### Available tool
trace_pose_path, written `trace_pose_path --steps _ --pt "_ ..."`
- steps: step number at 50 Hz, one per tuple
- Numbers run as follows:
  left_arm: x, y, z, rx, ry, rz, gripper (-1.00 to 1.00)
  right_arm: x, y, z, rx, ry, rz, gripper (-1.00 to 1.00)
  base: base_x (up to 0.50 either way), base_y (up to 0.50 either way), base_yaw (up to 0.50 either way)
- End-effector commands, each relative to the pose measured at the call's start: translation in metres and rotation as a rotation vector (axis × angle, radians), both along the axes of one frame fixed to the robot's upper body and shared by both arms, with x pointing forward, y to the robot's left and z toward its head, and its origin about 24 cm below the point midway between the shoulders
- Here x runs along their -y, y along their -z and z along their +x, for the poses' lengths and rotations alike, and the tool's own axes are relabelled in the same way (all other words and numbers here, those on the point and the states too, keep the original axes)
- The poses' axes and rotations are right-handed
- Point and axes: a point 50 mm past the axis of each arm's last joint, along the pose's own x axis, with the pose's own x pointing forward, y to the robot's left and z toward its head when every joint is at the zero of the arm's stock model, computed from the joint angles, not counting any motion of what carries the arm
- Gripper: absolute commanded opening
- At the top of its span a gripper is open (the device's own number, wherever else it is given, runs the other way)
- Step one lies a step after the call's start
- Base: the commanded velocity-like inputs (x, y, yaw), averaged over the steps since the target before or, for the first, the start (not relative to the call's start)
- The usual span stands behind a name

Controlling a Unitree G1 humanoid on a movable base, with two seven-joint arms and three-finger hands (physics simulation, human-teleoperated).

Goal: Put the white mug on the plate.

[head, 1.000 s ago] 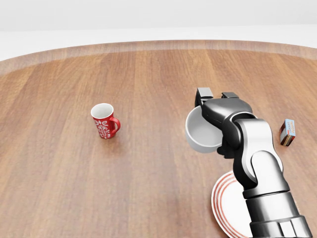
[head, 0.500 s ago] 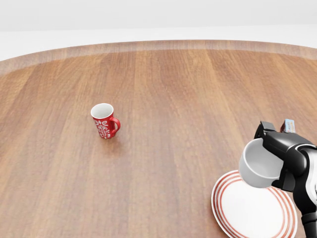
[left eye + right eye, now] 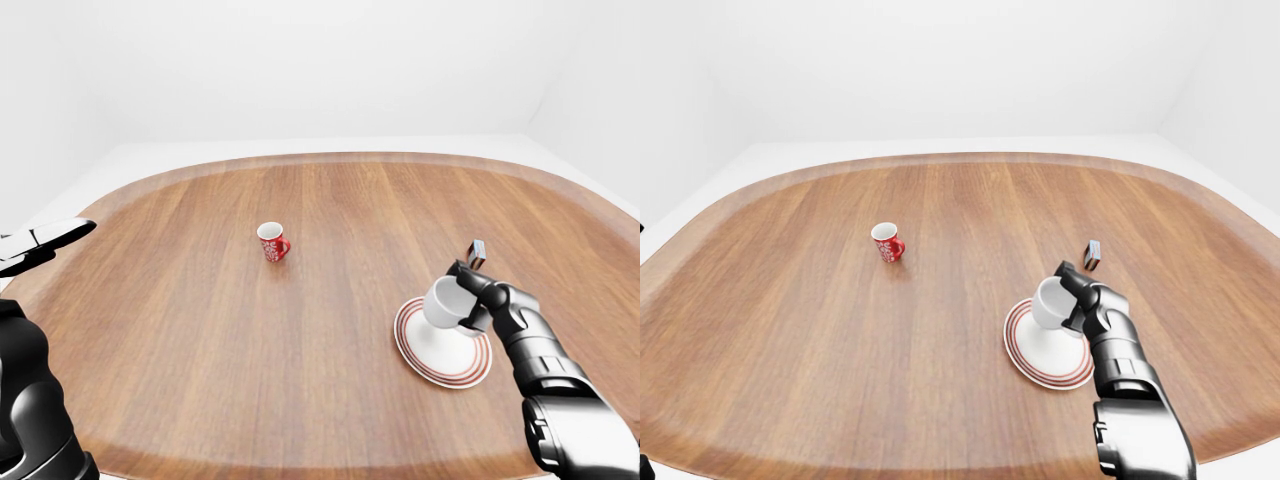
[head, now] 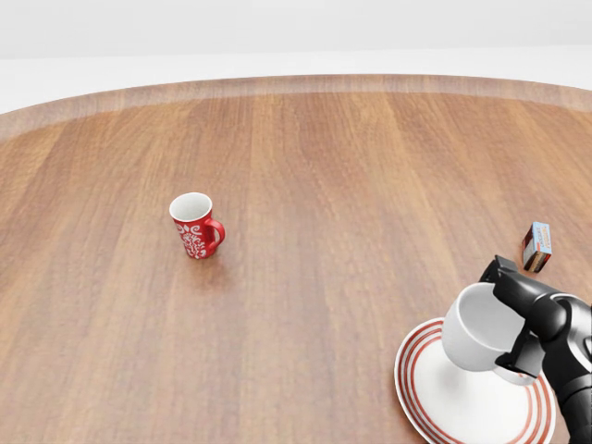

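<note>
The white mug [image 4: 481,328] is held tilted in my right hand [image 4: 518,319], whose dark fingers close round it. It hangs just over the white plate with red rings [image 4: 462,398] at the head view's lower right; whether it touches the plate I cannot tell. The same shows in the left-eye view, with the mug [image 3: 442,300] over the plate [image 3: 440,350]. My left hand shows in part, above the left arm [image 3: 30,400] at the left-eye view's lower left.
A red patterned mug [image 4: 194,226] stands upright at the left of the wooden table [image 4: 305,157]. A small orange and blue box [image 4: 536,246] stands at the right, beyond the plate. The table's rounded edge runs along the top.
My right hand has carried the white mug from mid-table rightward and down, to just above the plate. The red mug and the box have not moved.
</note>
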Motion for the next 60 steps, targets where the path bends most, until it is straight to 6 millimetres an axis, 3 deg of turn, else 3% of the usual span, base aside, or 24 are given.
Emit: trace_pose_path --steps 1,41,42,55,60 --pt "-0.009 0.01 0.009 -0.047 -0.026 -0.045 1.0 0.007 0.014 -0.003 -0.056 0.046 -0.023 -1.0 0.0 0.0 0.0" --pt "-0.009 0.011 0.01 -0.054 -0.026 -0.044 1.0 0.009 0.003 -0.02 -0.139 -0.059 -0.103 -1.0 0.0 0.0 0.0" --pt "-0.009 0.011 0.01 -0.053 -0.026 -0.044 1.0 0.009 0.002 -0.02 -0.138 -0.059 -0.106 -0.58 0.0 0.0 0.0" --pt "-0.009 0.01 0.009 -0.05 -0.026 -0.042 1.0 0.009 0.002 -0.02 -0.137 -0.059 -0.107 -0.2 0.0 0.0 0.0" --pt "-0.008 0.01 0.009 -0.049 -0.026 -0.041 1.0 0.011 0.001 -0.021 -0.137 -0.056 -0.109 -0.18 0.0 0.0 0.0"
